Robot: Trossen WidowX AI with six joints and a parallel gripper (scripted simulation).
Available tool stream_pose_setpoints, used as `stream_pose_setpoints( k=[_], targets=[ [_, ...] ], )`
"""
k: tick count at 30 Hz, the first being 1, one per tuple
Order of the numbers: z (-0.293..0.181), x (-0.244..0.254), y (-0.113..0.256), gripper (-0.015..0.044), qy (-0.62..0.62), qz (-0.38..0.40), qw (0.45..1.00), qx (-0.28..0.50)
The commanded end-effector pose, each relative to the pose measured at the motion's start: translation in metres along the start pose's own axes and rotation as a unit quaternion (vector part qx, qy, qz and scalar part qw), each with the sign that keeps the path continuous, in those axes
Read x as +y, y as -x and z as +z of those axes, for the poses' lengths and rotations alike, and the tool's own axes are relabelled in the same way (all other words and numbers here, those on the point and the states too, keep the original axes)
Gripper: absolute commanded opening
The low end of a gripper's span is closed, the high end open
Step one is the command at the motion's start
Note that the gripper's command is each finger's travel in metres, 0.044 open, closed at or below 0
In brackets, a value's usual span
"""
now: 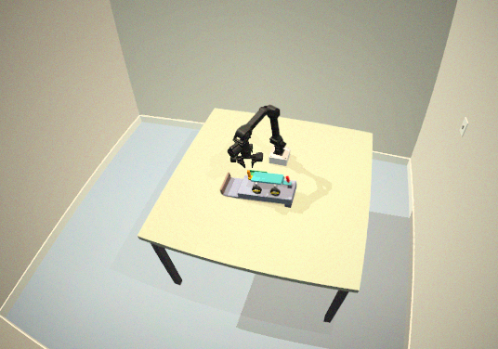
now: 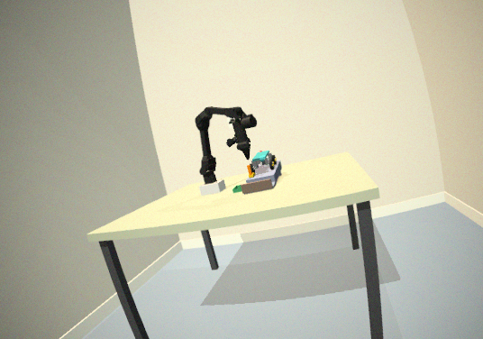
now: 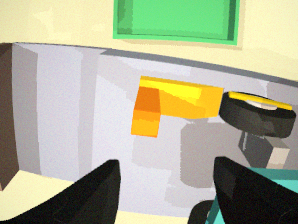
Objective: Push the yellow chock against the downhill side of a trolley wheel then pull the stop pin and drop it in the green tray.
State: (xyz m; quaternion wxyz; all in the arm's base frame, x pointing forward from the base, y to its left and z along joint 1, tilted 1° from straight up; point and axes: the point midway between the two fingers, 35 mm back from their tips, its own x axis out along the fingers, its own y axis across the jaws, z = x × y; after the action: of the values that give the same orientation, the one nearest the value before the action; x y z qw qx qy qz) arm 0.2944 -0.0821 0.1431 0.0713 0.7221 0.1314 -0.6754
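Observation:
The yellow chock (image 1: 249, 174) (image 2: 250, 170) (image 3: 180, 100) stands on the ramp (image 1: 233, 187) (image 3: 60, 110), its orange handle upright. In the wrist view its yellow body reaches to the downhill side of a trolley wheel (image 3: 257, 120); whether they touch is too fine to tell. Its black base is not visible. The teal trolley (image 1: 267, 177) (image 2: 261, 156) (image 3: 270, 202) stands on the ramp. The red-headed stop pin (image 1: 287, 179) is at its uphill end. My gripper (image 1: 248, 166) (image 2: 247, 158) (image 3: 167, 168) is open and empty, above the ramp and clear of the handle. The green tray (image 2: 236, 188) (image 3: 175, 17) lies beside the ramp.
A brown end board (image 1: 226, 184) (image 2: 257, 187) (image 3: 6, 110) stands across the ramp's low end. The arm's white base block (image 1: 279, 158) (image 2: 212, 187) stands on the table behind the ramp, on the tray's side.

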Motion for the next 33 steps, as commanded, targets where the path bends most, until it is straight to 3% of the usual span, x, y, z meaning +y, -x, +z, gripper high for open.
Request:
stream_pose_setpoints(
  k=[1,12,23,33],
  targets=[
    [-0.018,-0.026,0.004,0.0190,0.101,-0.011,0.995,0.012],
    [-0.055,-0.114,0.009,0.0190,0.384,-0.042,0.922,0.037],
    [-0.064,-0.210,0.015,0.0190,0.629,-0.074,0.771,0.065],
    [-0.063,-0.216,0.014,0.0190,0.642,-0.076,0.760,0.067]
  ],
)
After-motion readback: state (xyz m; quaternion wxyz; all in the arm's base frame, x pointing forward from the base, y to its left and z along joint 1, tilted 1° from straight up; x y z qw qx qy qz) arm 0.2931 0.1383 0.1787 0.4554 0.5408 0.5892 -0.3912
